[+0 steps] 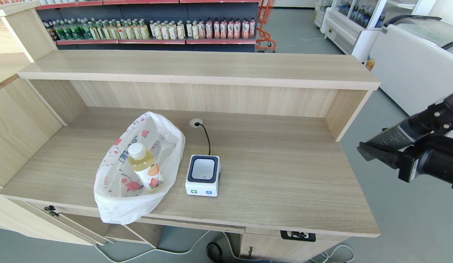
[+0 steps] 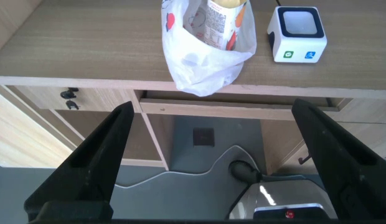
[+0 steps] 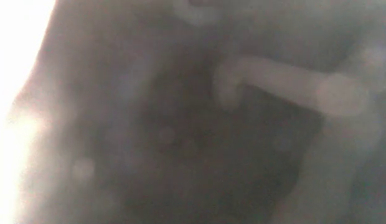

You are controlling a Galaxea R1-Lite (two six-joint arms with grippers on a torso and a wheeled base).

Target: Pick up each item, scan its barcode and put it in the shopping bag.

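Head view: right gripper (image 1: 361,151) off counter (image 1: 284,175), wrist view: left gripper (image 2: 213,109) agape

Head view: high, facing forward and down onto counter (image 1: 284,175); bag (image 1: 116,204) lower left of centre, scanner (image 1: 203,175) mid-frame, shelves (image 1: 149,41) far off along top edge.
Left wrist view: low, out before counter front edge, facing it, fairly near; looks out between fingers of left gripper (image 2: 213,107).
Shared with head view: bag, scanner, counter front.
Right wrist view: pressed very near something, blurred; facing cannot tell.
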